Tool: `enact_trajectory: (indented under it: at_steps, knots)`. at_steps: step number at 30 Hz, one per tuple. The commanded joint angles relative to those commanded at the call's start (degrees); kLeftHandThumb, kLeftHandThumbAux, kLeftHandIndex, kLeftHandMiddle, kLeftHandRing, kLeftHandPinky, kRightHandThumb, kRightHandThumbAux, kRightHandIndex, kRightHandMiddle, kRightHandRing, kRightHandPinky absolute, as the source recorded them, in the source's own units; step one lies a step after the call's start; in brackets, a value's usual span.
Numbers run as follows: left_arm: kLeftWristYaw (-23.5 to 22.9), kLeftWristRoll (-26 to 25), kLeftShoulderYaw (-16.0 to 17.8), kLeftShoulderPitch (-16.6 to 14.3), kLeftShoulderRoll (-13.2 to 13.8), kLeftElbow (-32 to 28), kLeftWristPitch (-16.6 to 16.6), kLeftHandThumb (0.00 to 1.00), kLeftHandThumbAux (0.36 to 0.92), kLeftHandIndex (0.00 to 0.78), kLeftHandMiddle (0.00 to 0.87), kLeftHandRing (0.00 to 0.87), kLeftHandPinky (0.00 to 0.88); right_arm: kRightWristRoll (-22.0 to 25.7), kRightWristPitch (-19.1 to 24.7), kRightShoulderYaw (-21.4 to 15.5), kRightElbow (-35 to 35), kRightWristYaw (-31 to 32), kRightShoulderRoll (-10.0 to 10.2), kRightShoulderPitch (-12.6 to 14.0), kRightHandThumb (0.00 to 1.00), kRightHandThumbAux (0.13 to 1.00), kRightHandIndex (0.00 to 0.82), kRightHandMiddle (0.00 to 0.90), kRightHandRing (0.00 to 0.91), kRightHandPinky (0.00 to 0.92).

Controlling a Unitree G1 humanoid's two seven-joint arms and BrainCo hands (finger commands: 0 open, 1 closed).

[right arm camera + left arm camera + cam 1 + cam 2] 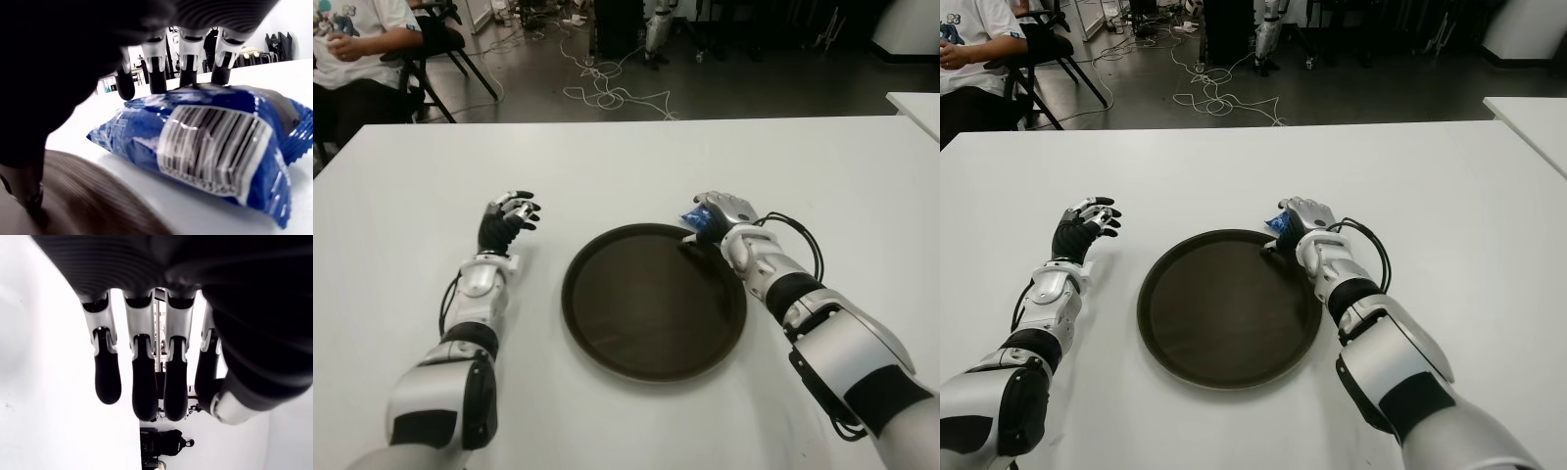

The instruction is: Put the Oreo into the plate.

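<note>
The Oreo, a blue foil packet [215,142] with a barcode, lies on the white table [636,166] against the far right rim of the round dark plate [651,304]. My right hand [710,220] arches over it, so only a blue corner [689,217] shows in the eye views. The fingertips [186,81] press on the packet's far edge. The thumb comes down on the near side at the plate rim [88,196]. My left hand [514,211] shows left of the plate, its fingers [146,382] relaxed and holding nothing.
A person [357,49] sits on a chair beyond the table's far left corner. Loose cables [607,93] lie on the floor behind the table. A second white table's corner [915,108] shows at the right edge.
</note>
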Motion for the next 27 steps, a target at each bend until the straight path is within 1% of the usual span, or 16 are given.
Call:
enact_trajectory:
  at_steps: [3,4,8,19,27]
  knots:
    - [0.0,0.0,-0.1,0.0,0.0,0.0,0.1,0.829,0.675,0.39,0.507,0.51,0.491,0.0,0.1,-0.1,0.0,0.0,-0.2,-0.2,0.0,0.63,0.172,0.158,0.174,0.21]
    - [0.0,0.0,-0.1,0.0,0.0,0.1,0.1,0.829,0.675,0.389,0.509,0.511,0.492,-0.1,0.2,-0.2,0.0,0.0,-0.2,-0.3,0.0,0.629,0.164,0.15,0.165,0.189]
    - [0.0,0.0,-0.1,-0.1,0.0,0.1,0.2,0.829,0.675,0.386,0.513,0.513,0.494,-0.2,0.5,-0.2,0.0,-0.2,-0.4,-0.6,0.0,0.624,0.152,0.137,0.148,0.168]
    - [0.2,0.0,-0.2,-0.2,-0.1,0.2,0.1,0.828,0.676,0.383,0.508,0.501,0.475,-0.1,1.2,-0.9,0.0,-0.4,-1.1,-1.2,0.0,0.62,0.134,0.119,0.14,0.186]
    - [0.1,-0.2,-0.1,-0.4,-0.3,0.3,0.6,0.828,0.676,0.387,0.497,0.493,0.477,-0.2,1.1,-1.5,-0.1,-0.5,-1.9,-1.8,0.0,0.614,0.124,0.118,0.142,0.198]
